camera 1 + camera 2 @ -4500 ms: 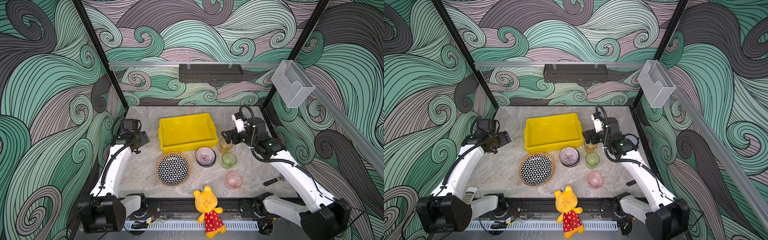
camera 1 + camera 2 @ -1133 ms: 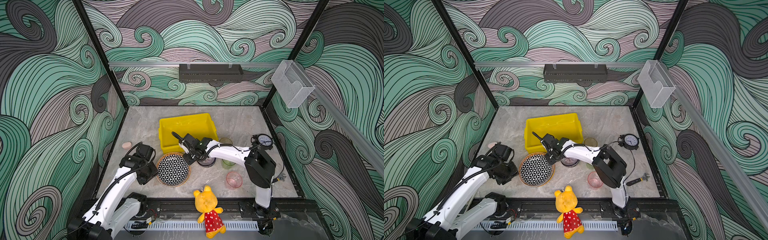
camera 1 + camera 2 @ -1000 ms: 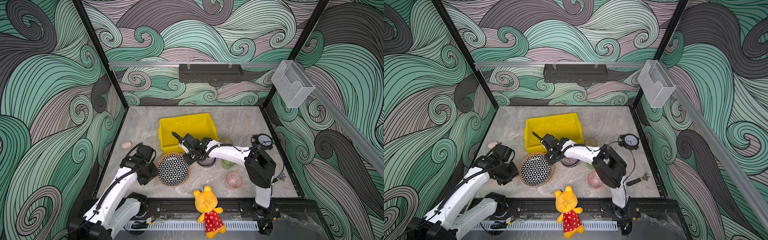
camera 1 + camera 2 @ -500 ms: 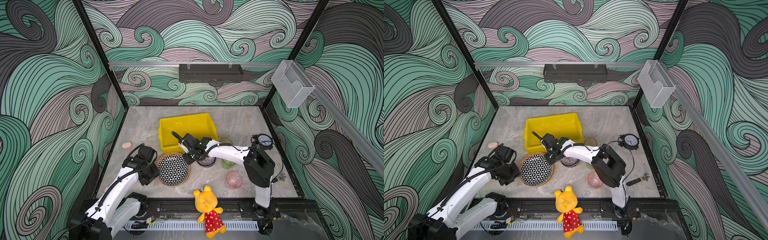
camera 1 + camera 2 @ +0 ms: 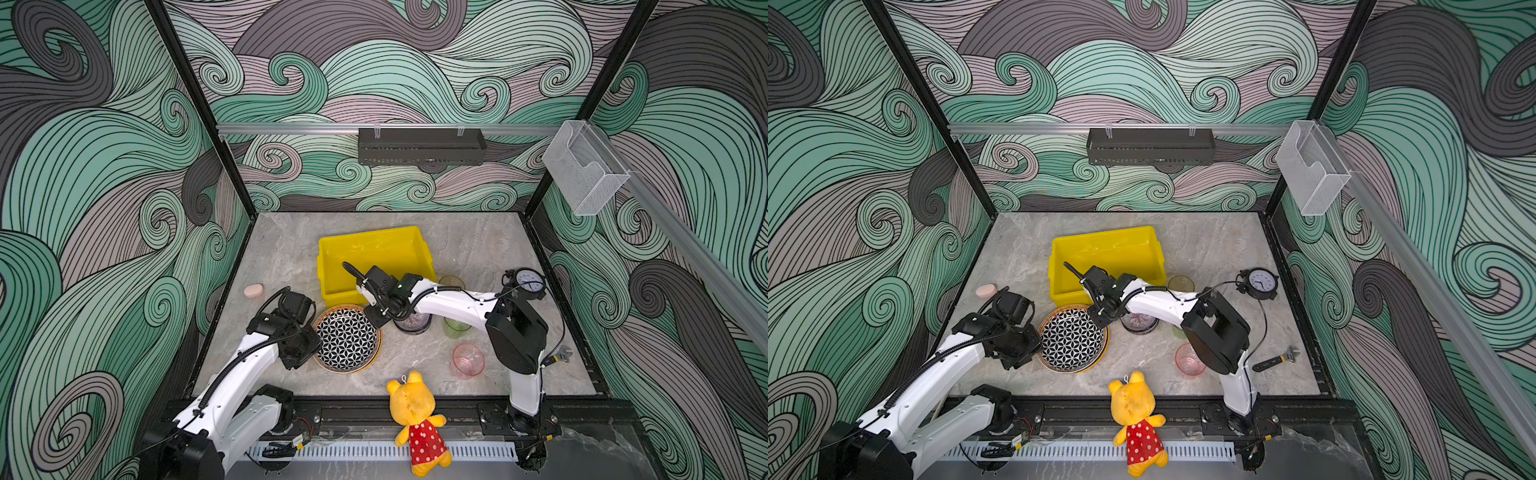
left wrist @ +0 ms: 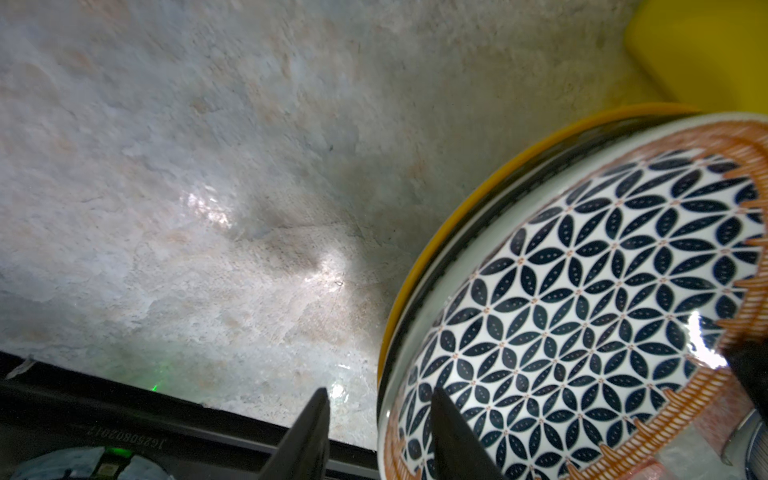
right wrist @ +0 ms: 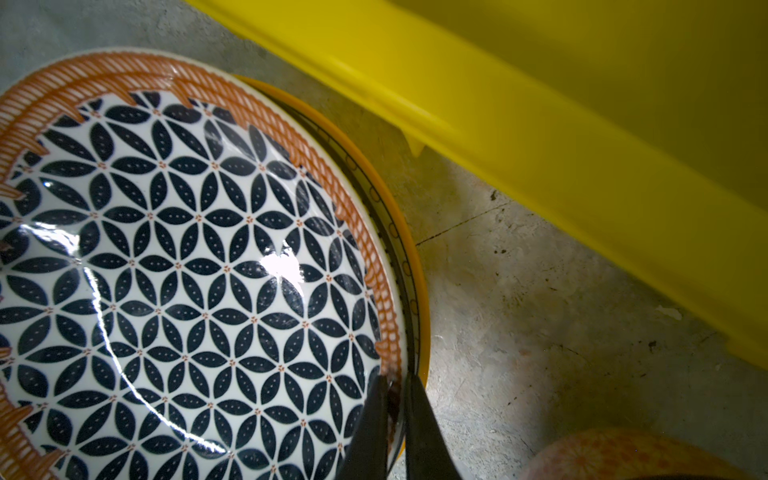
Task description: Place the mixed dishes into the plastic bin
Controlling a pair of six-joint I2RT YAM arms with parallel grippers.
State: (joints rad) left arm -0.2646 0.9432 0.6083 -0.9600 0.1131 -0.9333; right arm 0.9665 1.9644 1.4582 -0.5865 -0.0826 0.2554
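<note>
My right tool is pinched onto the rim of the black-and-white geometric plate, one finger on each side of its orange-banded edge. That plate sits on top of a yellow-rimmed plate. In both top views the stack rests on the counter, just in front of the near wall of the yellow plastic bin.

My left tool stands spread at the opposite side of the stack. It straddles the rim, with one finger over the patterned face and the other outside, above the counter. I cannot tell whether either finger touches the plate.

The purple-striped bowl stands just beside the plates, partly hidden under my right wrist. The green cup is half covered by my right arm. The amber cup stands next to the bin's near right corner, and the pink cup stands nearer the front edge, upright and apart from the others.
</note>
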